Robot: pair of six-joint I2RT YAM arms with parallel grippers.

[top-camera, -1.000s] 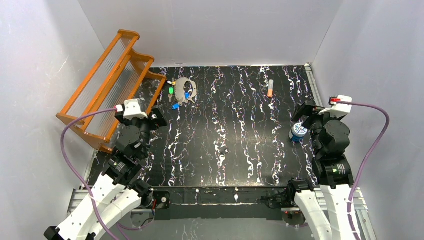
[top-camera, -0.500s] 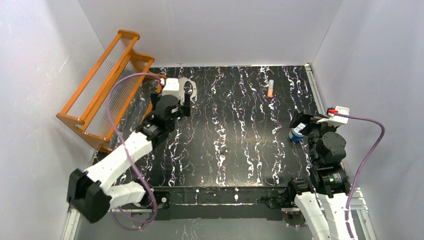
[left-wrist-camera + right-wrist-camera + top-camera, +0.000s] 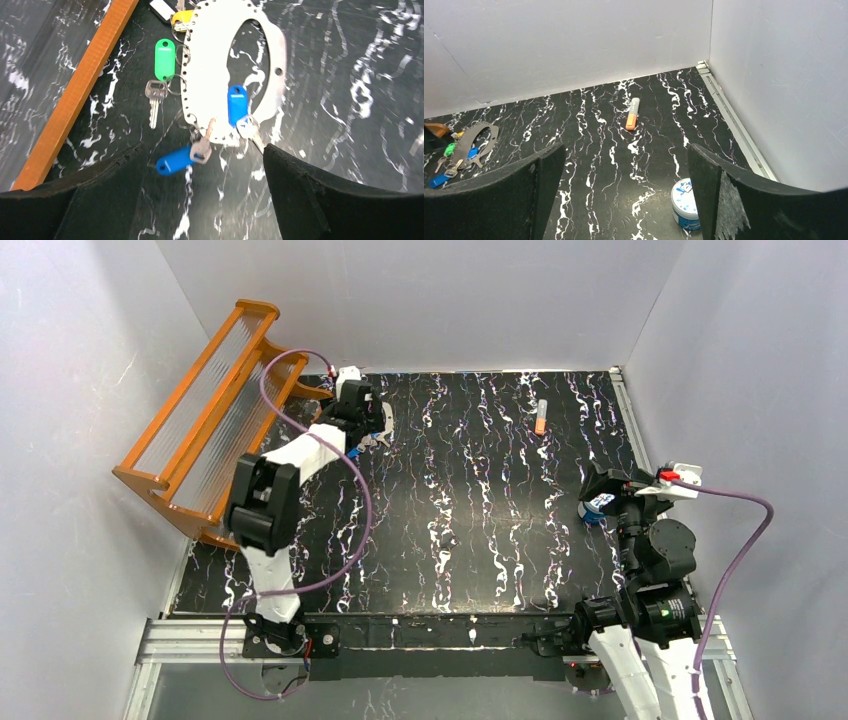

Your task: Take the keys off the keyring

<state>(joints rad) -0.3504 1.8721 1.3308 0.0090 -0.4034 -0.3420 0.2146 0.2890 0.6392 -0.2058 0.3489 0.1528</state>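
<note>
Under the left gripper [image 3: 202, 147], keyring [image 3: 205, 65]: flat on the black marbled table [image 3: 470, 520], at the far-left corner, just beside the foot of the orange rack [image 3: 215, 405]; pale oval loop with small holes along its rim.
Left gripper: hovering over the near end of the keyring, fingers spread wide to either side, pinching nothing, touching neither loop nor keys [image 3: 155, 97] as far as the wrist view shows.
Right gripper [image 3: 625, 150]: well apart from the keyring, at the right side of the table near the blue-and-white tub [image 3: 686, 204]; fingers spread, nothing between them.
Keys: clustered along the rack-side and near rim of the keyring, each seemingly hooked to a rim hole by a small wire ring.
Progress: nothing off yet, judging by those links; no key lying separate from the loop; all of the removal left, starting with a first grasp.
Count, coloured heads: four. One green head [image 3: 164, 59] on the rack side, one blue head [image 3: 237, 105] across the near rim, another blue head [image 3: 172, 164] nearest the fingers, one yellow head [image 3: 182, 17] at the far end.
Count, plain metal keys: three seen, one below the green head and one by each blue head; possibly more beside the yellow head, cut off by the frame edge.
Count, other things: one keyring, one orange-and-white tube [image 3: 632, 114] lying mid-table toward the back, one tub, one rack.
</note>
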